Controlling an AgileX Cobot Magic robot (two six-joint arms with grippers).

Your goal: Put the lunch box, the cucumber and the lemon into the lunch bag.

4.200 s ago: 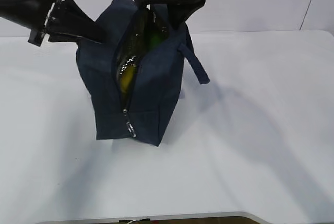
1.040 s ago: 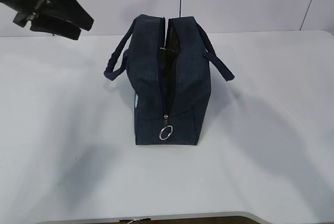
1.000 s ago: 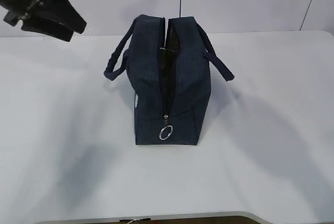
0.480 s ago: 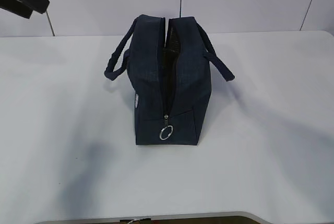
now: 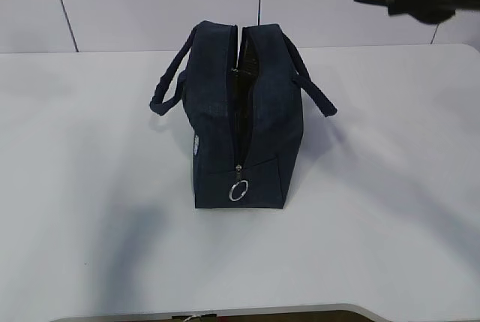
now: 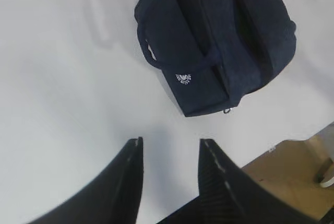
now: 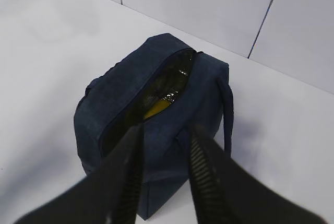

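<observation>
Right wrist view: unzipped lunch bag (image 7: 156,109) holds the yellow lemon (image 7: 155,109).

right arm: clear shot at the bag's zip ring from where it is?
Probably yes. The zip ring hangs exposed on the lunch bag's near end, nothing around it. The right gripper hovers to the right of the bag with partly open jaws.

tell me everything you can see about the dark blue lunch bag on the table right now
The dark navy fabric lunch bag stands upright on the white table, touched by neither gripper. Its top zip is open, with a silver ring pull hanging at the near end. Two loop handles droop to either side. A small round white logo marks one side. Through the opening, shiny lining and something yellow show.
</observation>
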